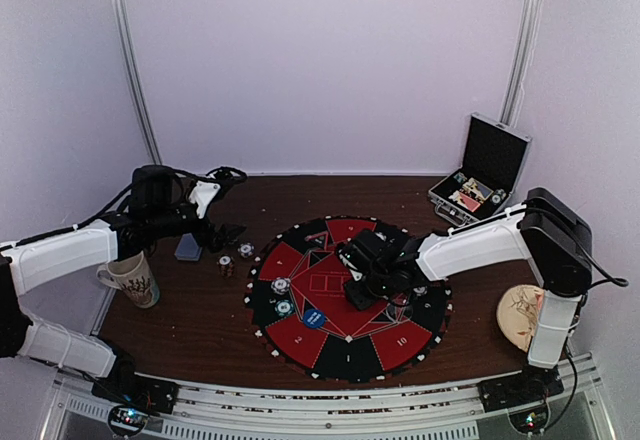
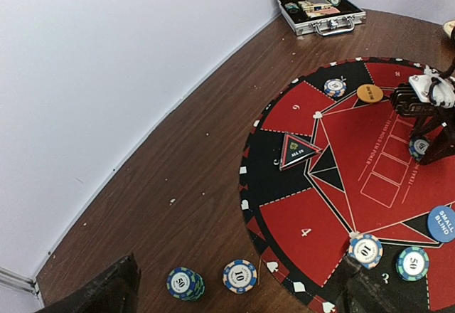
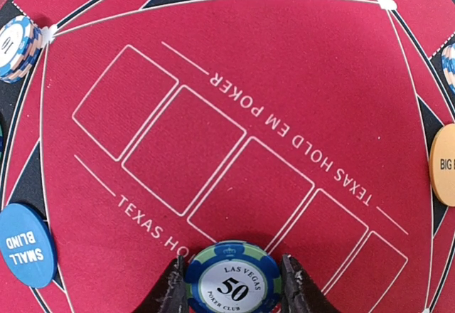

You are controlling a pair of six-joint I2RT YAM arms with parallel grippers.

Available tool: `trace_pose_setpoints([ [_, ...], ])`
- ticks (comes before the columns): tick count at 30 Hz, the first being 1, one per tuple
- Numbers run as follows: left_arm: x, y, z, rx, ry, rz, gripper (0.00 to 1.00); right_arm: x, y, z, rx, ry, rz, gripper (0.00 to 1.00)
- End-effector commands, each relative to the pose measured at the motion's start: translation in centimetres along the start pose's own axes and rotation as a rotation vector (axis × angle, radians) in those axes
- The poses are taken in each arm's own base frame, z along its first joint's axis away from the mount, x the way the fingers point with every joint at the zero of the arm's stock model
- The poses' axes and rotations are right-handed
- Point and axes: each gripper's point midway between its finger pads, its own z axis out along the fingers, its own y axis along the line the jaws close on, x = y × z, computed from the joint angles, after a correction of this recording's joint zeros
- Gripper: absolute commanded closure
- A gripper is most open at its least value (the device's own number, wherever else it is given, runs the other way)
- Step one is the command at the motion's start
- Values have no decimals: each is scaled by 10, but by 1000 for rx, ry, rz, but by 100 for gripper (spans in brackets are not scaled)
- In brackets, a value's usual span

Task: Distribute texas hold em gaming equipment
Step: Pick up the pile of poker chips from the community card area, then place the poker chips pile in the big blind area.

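A robotics lab booth: bare white panel walls, aluminium frame rails, robot arms bolted along a wooden table.

Your right claw hung low over the round red-and-black felt poker mat. A round blue button disc lay just left of the claw, nearer the arm bases.

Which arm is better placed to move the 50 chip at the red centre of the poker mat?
Right. The right gripper is at the poker mat's centre, fingers against both edges of the 50 chip. The left gripper hangs open out by the mat's rim, well away from that chip.
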Motion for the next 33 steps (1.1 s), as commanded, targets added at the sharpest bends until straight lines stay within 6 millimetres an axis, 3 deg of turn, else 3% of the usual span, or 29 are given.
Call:
trace_pose_setpoints([
  [1, -11, 8, -5, -36, -43, 17, 2, 12, -3, -5, 18, 39, 8, 79],
  [14, -11, 8, -4, -37, -42, 17, 2, -27, -57, -31, 78, -83, 190, 79],
  [25, -11, 7, -4, -32, -43, 15, 2, -57, -134, -44, 241, -141, 359, 80],
  [33, -11, 6, -5, -29, -45, 17, 2, -76, -181, -31, 318, -153, 441, 80],
])
